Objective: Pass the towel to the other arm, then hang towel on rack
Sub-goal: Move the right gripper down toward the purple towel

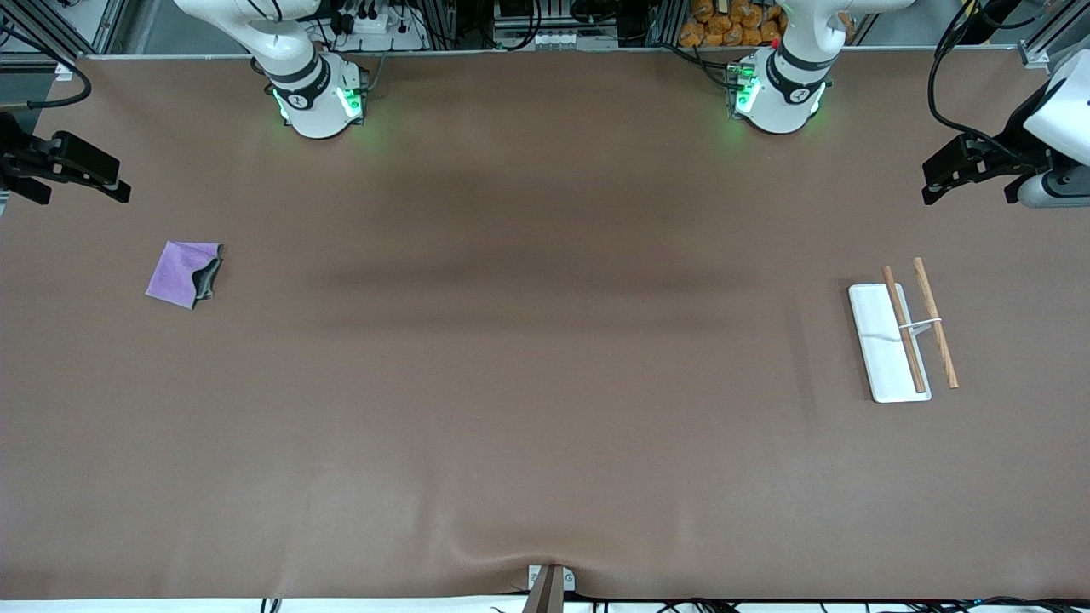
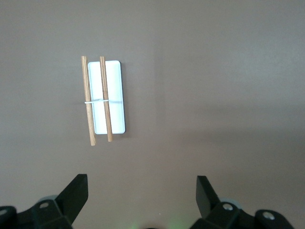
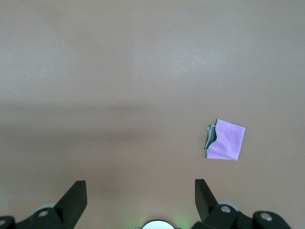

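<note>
From my remote console, the towel (image 1: pixel 183 272) lies flat on the worktop (image 1: pixel 545 383) at the right arm's end, apart from my right claw (image 3: pixel 140 191), which hangs spread wide and empty above. My left claw (image 2: pixel 143 191), equally agape, hovers near the rack (image 1: pixel 903 332).

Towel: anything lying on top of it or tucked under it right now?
Nothing lies on the towel; it sits flat on the table, one edge folded to show its grey underside. What it covers cannot be seen. Both open grippers, right and left, hang apart from it.

A brown table (image 1: pixel 545 383) with orange items (image 1: pixel 732 21) along its robot-side edge.
</note>
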You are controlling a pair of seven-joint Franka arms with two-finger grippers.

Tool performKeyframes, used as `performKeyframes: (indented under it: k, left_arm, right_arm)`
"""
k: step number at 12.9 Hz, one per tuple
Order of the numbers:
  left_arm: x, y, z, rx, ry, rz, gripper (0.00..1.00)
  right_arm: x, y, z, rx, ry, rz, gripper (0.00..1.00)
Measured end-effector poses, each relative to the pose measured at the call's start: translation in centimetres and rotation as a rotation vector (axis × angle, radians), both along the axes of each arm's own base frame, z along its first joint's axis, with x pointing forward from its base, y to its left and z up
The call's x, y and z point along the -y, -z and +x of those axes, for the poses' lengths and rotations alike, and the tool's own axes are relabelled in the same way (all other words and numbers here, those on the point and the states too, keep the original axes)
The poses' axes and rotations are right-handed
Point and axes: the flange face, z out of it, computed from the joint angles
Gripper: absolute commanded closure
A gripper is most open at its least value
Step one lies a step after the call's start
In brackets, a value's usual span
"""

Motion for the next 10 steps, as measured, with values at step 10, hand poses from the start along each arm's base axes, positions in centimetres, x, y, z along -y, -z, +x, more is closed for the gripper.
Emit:
performKeyframes:
  k: [10]
  left_arm:
    - [0.4,0.09,0.13,-0.007,0.014,0.001,0.0]
  right_arm:
    - [-0.01,0.55,-0.41,0.011,-0.02,0.001,0.0]
